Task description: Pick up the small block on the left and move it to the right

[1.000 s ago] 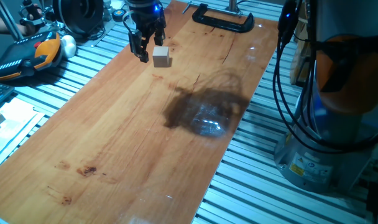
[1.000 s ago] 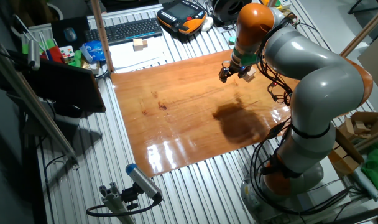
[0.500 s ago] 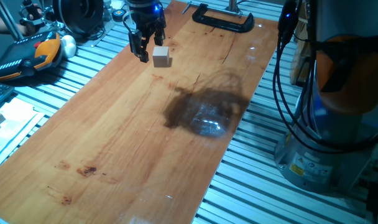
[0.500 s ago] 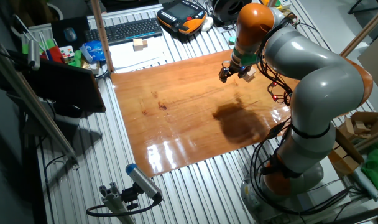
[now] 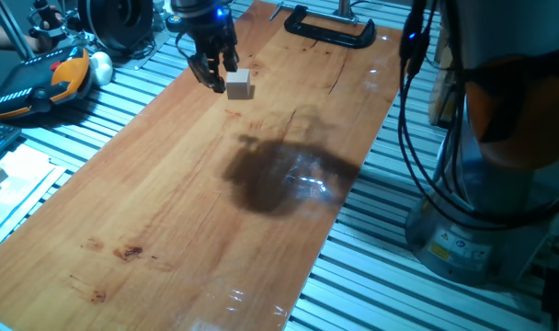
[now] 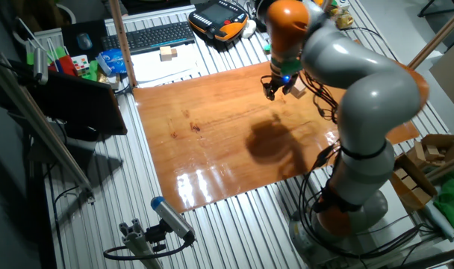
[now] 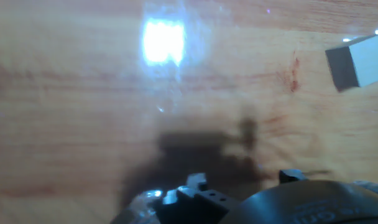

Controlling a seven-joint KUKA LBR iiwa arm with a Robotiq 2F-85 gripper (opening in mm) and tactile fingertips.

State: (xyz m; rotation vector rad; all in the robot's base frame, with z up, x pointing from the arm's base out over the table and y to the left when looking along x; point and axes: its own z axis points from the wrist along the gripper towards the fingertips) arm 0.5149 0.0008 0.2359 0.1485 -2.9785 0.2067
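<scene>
The small block (image 5: pixel 240 85), a pale wooden cube, rests on the wooden tabletop (image 5: pixel 197 211) near its far left end. My gripper (image 5: pixel 211 77) hangs just left of the block, not around it, well above the table, fingers apart and empty. In the other fixed view the gripper (image 6: pixel 271 92) is left of the block (image 6: pixel 297 90). In the hand view the block (image 7: pixel 359 61) lies at the upper right edge, off to the side of the fingers; the fingertips themselves show at the bottom edge.
A black clamp (image 5: pixel 330 28) sits at the table's far end. An orange and black pendant (image 5: pixel 40 81) lies off the table to the left. The robot's base (image 5: pixel 473 230) stands at the right. A keyboard (image 6: pixel 148 35) and another wooden cube (image 6: pixel 166 53) lie beyond the table.
The arm has swung, and its shadow on the table has shifted left. The gripper has turned slightly and begun to close. The block has not moved.
</scene>
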